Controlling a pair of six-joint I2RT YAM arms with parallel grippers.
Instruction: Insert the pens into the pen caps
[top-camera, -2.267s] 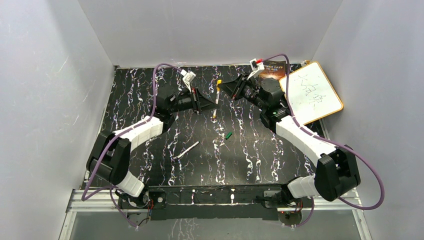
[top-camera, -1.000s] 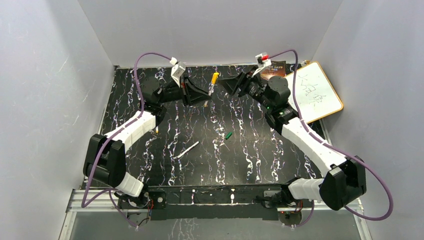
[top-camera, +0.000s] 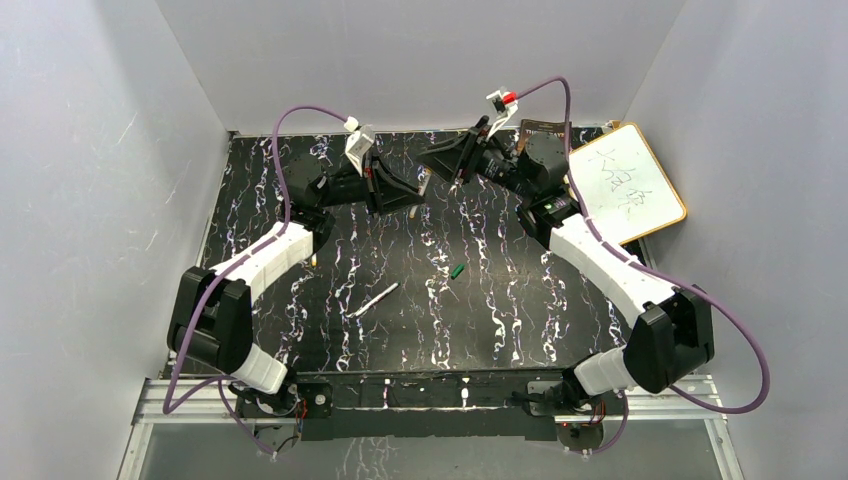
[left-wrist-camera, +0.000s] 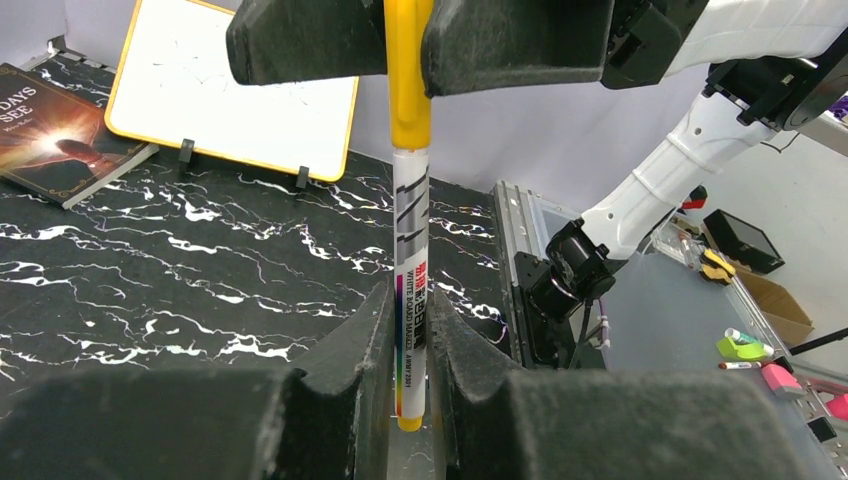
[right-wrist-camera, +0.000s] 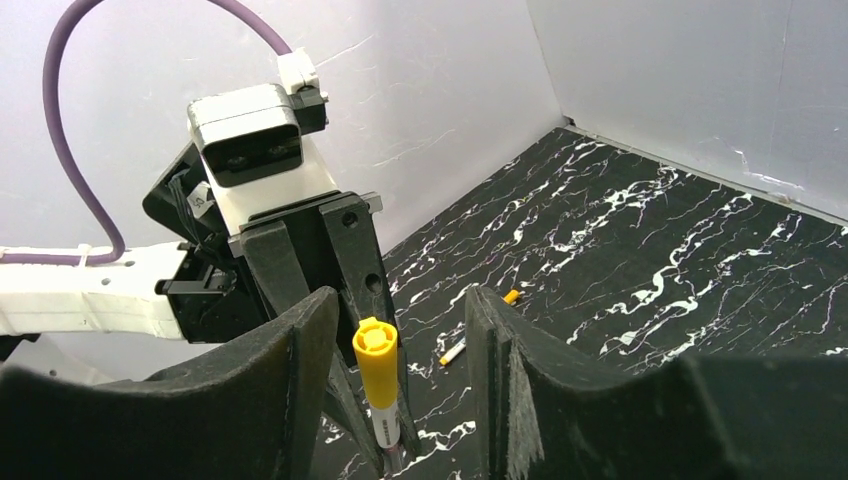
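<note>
Since 1 s ago my R claw has swung left and in. It now straddles the yellow cap at far centre, jaws mid-width w/ a gap each side, not gripping yet. L claw is pinched narrow on the pen barrel, held roughly upright above the table. Step in hand, as I judge: seating this cap. Next: close R on cap, press along barrel axis, no tilt. Green cap & loose pen lie mid-table.

Two arms: white shell links, black joints, a purple cable looping along each. Matte black wedge fingers. White camera box on left wrist; red-tipped connector on right.
</note>
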